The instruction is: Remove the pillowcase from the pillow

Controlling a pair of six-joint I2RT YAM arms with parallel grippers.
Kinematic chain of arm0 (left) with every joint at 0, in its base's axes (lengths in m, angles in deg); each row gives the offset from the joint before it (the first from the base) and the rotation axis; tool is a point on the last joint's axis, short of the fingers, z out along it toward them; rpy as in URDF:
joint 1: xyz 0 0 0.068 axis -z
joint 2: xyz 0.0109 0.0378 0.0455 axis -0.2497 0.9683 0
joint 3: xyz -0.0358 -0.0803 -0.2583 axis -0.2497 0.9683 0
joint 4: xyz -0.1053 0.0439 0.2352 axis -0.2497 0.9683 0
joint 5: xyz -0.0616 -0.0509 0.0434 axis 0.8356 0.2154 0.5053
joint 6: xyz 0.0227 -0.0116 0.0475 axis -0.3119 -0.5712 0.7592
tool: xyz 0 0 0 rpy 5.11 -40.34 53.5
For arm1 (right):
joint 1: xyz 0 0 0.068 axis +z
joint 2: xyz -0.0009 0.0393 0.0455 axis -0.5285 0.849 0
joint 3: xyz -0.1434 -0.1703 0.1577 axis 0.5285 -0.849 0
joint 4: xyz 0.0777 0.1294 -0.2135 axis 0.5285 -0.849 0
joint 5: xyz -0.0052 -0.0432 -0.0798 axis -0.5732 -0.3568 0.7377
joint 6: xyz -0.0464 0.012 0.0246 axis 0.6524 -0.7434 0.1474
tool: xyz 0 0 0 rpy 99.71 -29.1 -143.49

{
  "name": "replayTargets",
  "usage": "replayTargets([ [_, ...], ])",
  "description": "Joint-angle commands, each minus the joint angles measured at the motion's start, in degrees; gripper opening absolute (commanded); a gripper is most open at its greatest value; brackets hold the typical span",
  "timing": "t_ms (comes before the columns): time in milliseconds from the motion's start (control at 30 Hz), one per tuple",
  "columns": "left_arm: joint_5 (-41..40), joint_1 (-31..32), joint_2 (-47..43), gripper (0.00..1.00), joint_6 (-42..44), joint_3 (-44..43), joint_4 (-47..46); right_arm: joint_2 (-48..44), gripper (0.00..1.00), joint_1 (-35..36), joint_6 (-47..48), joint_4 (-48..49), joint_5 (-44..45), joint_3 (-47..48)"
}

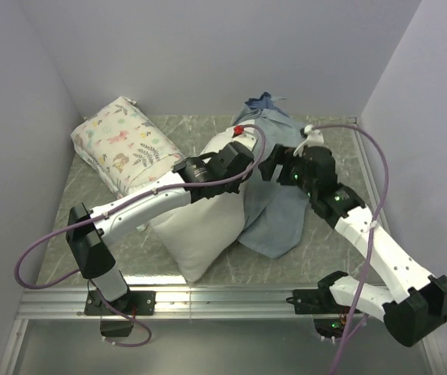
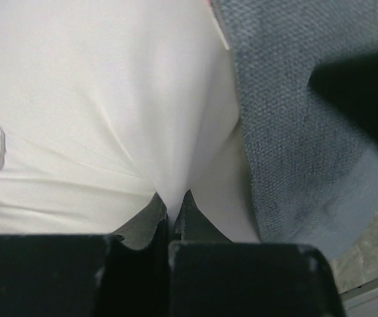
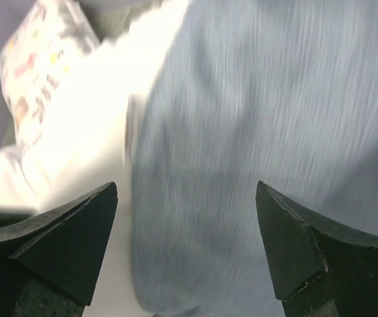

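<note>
The off-white pillow (image 1: 196, 226) lies mid-table with its near corner bare. The pillowcase (image 1: 280, 215) shows its grey-blue reverse, bunched from the back wall down along the pillow's right side. My left gripper (image 1: 241, 160) is shut, pinching a fold of the pillow's white cloth (image 2: 172, 165), with the pillowcase (image 2: 295, 139) just to its right. My right gripper (image 1: 274, 168) is open above the pillowcase (image 3: 255, 132), its fingers (image 3: 76, 238) spread wide over the cloth, the pillow (image 3: 83, 132) to its left. The right wrist view is blurred.
A smaller floral-print pillow (image 1: 122, 144) lies at the back left, also in the right wrist view (image 3: 34, 63). Grey walls close in the left, back and right. A metal rail (image 1: 223, 301) runs along the near edge. The tabletop (image 1: 114, 250) is green marbled.
</note>
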Motion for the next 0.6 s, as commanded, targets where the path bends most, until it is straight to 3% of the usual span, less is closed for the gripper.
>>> replayTargets([
  [0,2.2,-0.2,-3.3,0.00,-1.2,-4.9,-4.2,-4.1,0.92,3.2,-2.4,1.6,5.1,-6.7],
  [133,2.5,-0.2,-3.5,0.00,-1.6,-5.7,-4.4,-2.6,0.92,6.3,-2.2,1.9,7.0,-10.0],
  [233,2.8,-0.2,-4.3,0.00,-1.9,-6.0,-4.2,-1.6,0.84,6.3,-2.0,0.6,11.0,-9.8],
  [333,2.4,-0.2,-6.0,0.00,-1.6,-6.1,-3.6,-1.0,0.35,4.7,-1.2,-2.0,15.8,-8.5],
  [367,2.3,-0.2,-6.3,0.00,-1.6,-6.1,-3.4,-0.6,0.09,2.5,-1.1,-2.7,16.9,-8.2],
  [433,2.6,-0.2,-7.3,0.00,-1.5,-6.3,-2.7,0.1,0.00,-1.1,-0.8,-4.0,18.4,-6.8],
  [567,3.7,-0.2,-9.2,0.00,-1.5,-5.1,-1.8,3.2,0.00,-9.8,-0.9,-4.5,20.1,-3.1],
])
